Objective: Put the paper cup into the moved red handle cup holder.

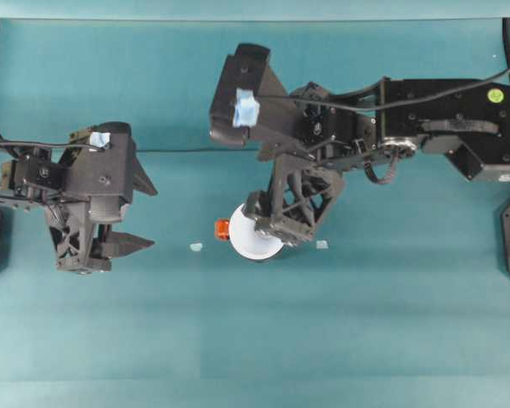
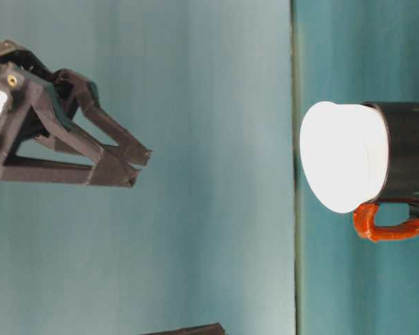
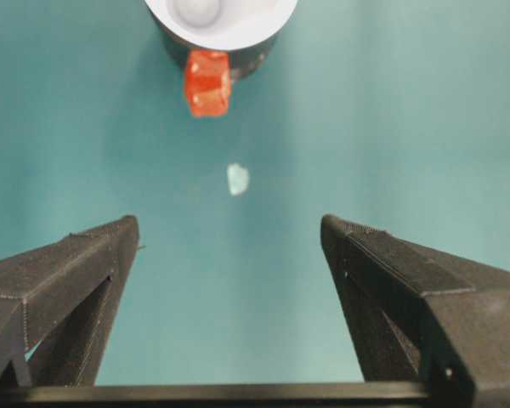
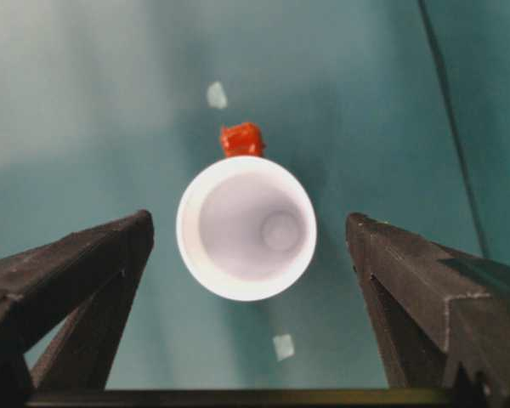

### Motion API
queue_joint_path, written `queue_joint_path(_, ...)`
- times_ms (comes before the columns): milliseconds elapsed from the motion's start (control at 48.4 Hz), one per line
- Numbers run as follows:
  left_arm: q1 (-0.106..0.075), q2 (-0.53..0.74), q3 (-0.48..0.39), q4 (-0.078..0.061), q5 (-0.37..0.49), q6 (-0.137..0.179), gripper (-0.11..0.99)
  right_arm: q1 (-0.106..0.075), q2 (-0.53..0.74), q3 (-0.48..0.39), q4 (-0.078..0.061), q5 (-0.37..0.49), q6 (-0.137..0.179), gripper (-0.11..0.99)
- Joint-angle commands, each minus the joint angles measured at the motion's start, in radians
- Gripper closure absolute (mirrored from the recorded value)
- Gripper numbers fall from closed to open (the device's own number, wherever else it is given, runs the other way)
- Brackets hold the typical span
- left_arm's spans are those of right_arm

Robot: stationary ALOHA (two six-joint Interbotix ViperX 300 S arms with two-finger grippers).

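**Cup seated in holder, both grippers clear**

Sits in the holder (image 2: 405, 150) already: cup (image 4: 246, 228), white rim standing proud of the black wall because wider than the holder's mouth, as seen at table level. Looks slightly tilted there, rim leaning toward the handle (image 2: 387, 225) side; probably not pushed fully home. Rests on the table (image 1: 365, 323) near the middle, handle pointing toward the left arm's side.

Hangs above the cup with jaws spread wide, touching nothing: right gripper (image 4: 251, 280). Looks straight down into the cup's bore from the wrist, which suggests a release from above. Holds off to the left, well apart from the cup, jaws likewise apart and empty: left gripper (image 3: 229, 246).

Seems essentially done, judged from placement; main risk a tilted cup tipping if nudged.
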Motion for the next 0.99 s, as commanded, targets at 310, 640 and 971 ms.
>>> queue_joint_path(310, 0.0, -0.081, 0.005, 0.002, -0.008, 0.0, -0.07, 0.009, -0.146, 0.095, -0.002, -0.091, -0.032, 0.0)
queue_joint_path(640, -0.002, -0.086, 0.008, 0.002, -0.008, 0.0, -0.07, 0.018, -0.213, 0.199, 0.0, -0.258, -0.029, 0.0)
queue_joint_path(971, -0.002, -0.087, 0.008, 0.002, -0.006, 0.0, -0.07, 0.018, -0.219, 0.212, 0.002, -0.272, -0.028, 0.01)
